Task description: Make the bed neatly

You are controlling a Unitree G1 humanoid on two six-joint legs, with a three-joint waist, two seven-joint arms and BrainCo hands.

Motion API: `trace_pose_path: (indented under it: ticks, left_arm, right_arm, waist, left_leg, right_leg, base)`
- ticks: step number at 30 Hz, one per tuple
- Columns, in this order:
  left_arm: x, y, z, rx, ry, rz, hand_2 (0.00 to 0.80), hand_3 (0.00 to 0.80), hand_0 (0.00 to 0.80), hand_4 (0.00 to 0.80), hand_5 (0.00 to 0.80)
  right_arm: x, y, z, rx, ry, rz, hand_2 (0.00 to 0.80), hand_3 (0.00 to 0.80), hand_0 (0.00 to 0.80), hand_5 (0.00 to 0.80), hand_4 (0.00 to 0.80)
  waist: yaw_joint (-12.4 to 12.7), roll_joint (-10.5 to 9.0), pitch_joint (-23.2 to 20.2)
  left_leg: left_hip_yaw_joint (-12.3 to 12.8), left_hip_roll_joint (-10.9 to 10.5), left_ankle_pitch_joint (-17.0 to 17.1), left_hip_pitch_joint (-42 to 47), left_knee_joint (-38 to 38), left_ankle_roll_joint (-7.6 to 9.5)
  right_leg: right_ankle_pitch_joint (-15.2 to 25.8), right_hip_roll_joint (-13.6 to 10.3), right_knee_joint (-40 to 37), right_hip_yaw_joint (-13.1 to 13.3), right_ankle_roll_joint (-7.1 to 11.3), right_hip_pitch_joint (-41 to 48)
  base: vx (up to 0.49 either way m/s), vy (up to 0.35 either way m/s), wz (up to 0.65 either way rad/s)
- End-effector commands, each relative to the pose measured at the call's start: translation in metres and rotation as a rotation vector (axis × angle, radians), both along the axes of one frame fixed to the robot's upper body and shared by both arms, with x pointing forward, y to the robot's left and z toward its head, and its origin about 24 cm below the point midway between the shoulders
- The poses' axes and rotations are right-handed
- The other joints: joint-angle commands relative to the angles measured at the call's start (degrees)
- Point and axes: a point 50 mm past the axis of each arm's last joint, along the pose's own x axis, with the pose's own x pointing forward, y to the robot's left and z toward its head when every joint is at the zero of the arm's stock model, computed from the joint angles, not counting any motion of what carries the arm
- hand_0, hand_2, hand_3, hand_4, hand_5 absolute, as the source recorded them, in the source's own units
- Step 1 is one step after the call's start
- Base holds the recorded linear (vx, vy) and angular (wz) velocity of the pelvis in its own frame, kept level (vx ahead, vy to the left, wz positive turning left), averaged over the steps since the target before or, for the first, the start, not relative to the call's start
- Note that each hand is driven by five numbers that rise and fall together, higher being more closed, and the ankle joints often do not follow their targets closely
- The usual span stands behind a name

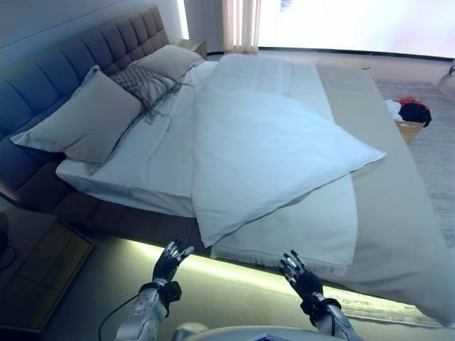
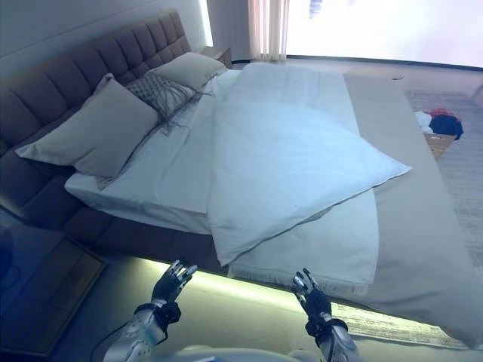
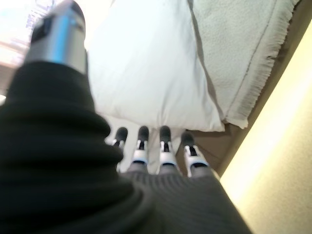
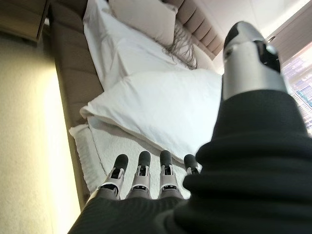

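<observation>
Both hands empty, short of the bed [image 1: 398, 234] edge. Left hand [image 1: 170, 261] and right hand [image 1: 300, 275] have fingers straight, touching nothing. White duvet [image 1: 263, 153] lies skewed across the mattress, one corner hanging over the near side between the hands, another pointing to the foot of the bed. Fringed white blanket [image 1: 313, 227] under it, edge draped off the near side. Two grey pillows [image 1: 89, 121] plus a patterned cushion [image 1: 146, 84] against the headboard [image 1: 85, 46]. Basket [image 1: 409, 126] on the floor past the bed holds red, dark and white clothes [image 1: 411, 108].
</observation>
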Motion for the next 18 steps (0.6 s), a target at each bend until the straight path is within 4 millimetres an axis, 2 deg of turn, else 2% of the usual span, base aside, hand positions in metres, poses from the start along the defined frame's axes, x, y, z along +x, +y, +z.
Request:
trace_pose_path:
  ticks: [1,11,15,18]
  left_arm:
    - [0.023,0.01,0.032,0.015,-0.206,-0.022,0.0,0.0,0.0,0.0,0.0]
    - [0.017,0.012,0.026,0.019,-0.164,-0.05,0.0,0.0,0.0,0.0,0.0]
    - [0.02,0.01,0.028,-0.026,-0.167,-0.041,0.0,0.0,0.0,0.0,0.0]
    - [0.027,0.006,0.031,-0.052,-0.188,-0.042,0.0,0.0,0.0,0.0,0.0]
  right_arm:
    - [0.021,0.01,0.02,0.026,-0.16,0.011,0.0,0.0,0.0,0.0,0.0]
    - [0.018,0.002,0.018,0.045,-0.132,-0.02,0.0,0.0,0.0,0.0,0.0]
    - [0.017,-0.005,0.017,0.034,-0.123,-0.032,0.0,0.0,0.0,0.0,0.0]
    - [0.022,-0.009,0.016,0.001,-0.109,-0.02,0.0,0.0,0.0,0.0,0.0]
  waist:
    - [0.6,-3.62,0.9]
    - [1.1,-3.88,0.9]
    - [0.6,-3.66,0.9]
    - [0.4,-3.46,1.4]
  left_leg:
    - [0.5,-1.4,1.1,-2.0,2.0,0.26]
    - [0.6,-1.2,0.1,-1.9,4.3,-0.11]
    - [1.0,-0.1,0.9,-2.7,4.3,-0.79]
    - [0.3,0.5,1.7,-4.2,6.5,-1.52]
  right_leg:
    - [4.6,3.2,-7.5,-4.5,-1.34,5.5]
    - [3.8,3.7,-7.3,-5.5,-1.97,6.7]
    - [3.5,4.8,-7.2,-5.5,-2.69,6.0]
    - [3.0,5.7,-6.9,-5.2,-3.57,5.7]
  base:
    - [0.01,0.008,0.07]
    - [0.006,-0.005,0.01]
    - [-0.043,-0.051,0.01]
    - [-0.062,-0.042,0.05]
